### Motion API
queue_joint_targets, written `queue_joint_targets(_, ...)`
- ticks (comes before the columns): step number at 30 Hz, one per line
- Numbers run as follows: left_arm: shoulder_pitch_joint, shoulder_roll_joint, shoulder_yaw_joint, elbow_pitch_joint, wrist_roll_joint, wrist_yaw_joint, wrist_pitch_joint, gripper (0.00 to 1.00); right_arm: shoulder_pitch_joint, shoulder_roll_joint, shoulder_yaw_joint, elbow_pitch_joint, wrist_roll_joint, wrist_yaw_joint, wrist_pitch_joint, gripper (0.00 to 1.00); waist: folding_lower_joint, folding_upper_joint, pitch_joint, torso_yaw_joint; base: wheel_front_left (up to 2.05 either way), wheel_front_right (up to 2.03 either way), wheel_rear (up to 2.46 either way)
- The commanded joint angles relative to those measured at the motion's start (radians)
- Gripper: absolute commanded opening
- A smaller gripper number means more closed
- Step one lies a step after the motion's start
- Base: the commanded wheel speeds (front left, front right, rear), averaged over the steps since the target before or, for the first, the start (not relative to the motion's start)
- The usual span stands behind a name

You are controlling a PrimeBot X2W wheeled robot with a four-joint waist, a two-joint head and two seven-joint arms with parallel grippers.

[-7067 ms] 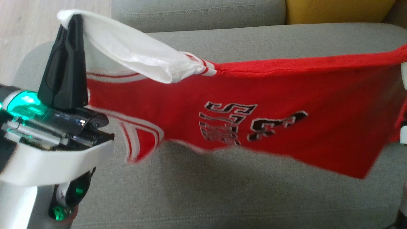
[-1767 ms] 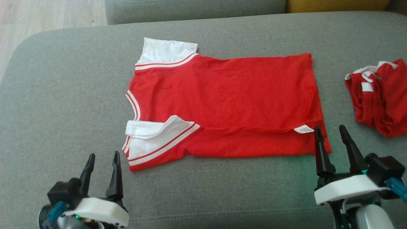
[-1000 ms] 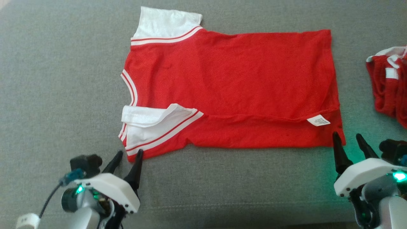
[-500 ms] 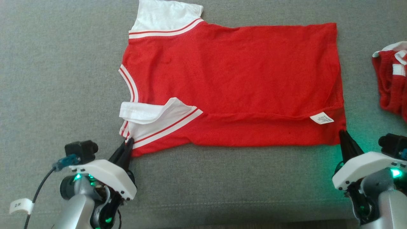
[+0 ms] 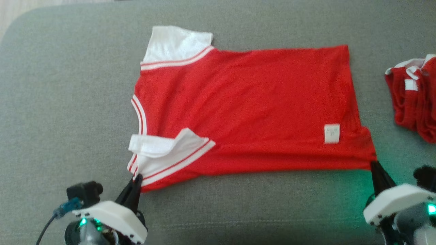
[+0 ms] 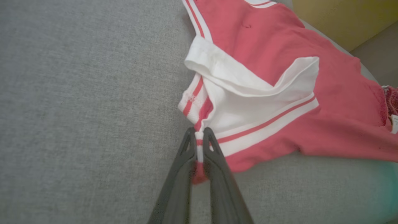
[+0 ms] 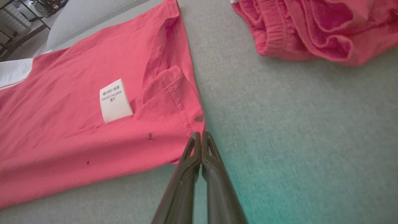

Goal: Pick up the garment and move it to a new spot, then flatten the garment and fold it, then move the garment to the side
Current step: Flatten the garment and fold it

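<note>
While the shirt lies flat on the sofa, long axis L–R across us, we grip its near edge at both ends: left gripper pinched on the sleeve corner, right gripper clamped on the hem corner. Fold prob goes away from us.

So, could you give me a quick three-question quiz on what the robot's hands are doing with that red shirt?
1. True or false: the left hand is shut on the red shirt by its white sleeve.
2. The right hand pinches: A) the white label, B) the shirt's hem corner, C) the crumpled red garment.
3. What does the shirt lie on?
Key: 1 true; 2 B; 3 the grey sofa cushion.
</note>
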Motion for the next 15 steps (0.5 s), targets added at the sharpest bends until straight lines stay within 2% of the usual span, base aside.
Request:
queue_joint_targets(1,0.007,0.024,0.046,-0.054,-0.011,0.017,0.006,0.0,0.012,-0.009,0.011,-0.041,0.02,-0.001,0.008,0.0,0.0,0.0,-0.024,0.005,0.0,0.0,0.0)
queue_joint_targets(9,0.053,0.025,0.036,-0.09,-0.021,0.04,0.041,0.0,0.056,-0.009,0.012,-0.051,0.052,-0.001,0.019,0.0,0.0,0.0,-0.039,0.002,0.0,0.0,0.0)
queue_joint_targets(10,0.055,0.024,0.037,-0.089,-0.019,0.046,0.039,0.4,0.057,-0.009,0.016,-0.053,0.055,-0.001,0.015,0.39,0.0,0.0,-0.041,0.001,0.0,0.0,0.0)
queue_joint_targets(11,0.056,0.024,0.04,-0.088,-0.016,0.053,0.034,1.0,0.056,-0.009,0.021,-0.058,0.06,-0.001,0.006,1.0,0.0,0.0,-0.043,-0.001,0.0,0.0,0.0)
queue_joint_targets(15,0.048,0.026,0.048,-0.102,0.012,0.069,-0.014,1.0,0.038,-0.009,0.042,-0.102,0.047,-0.001,-0.085,1.0,0.0,0.0,-0.057,-0.006,0.0,0.0,0.0)
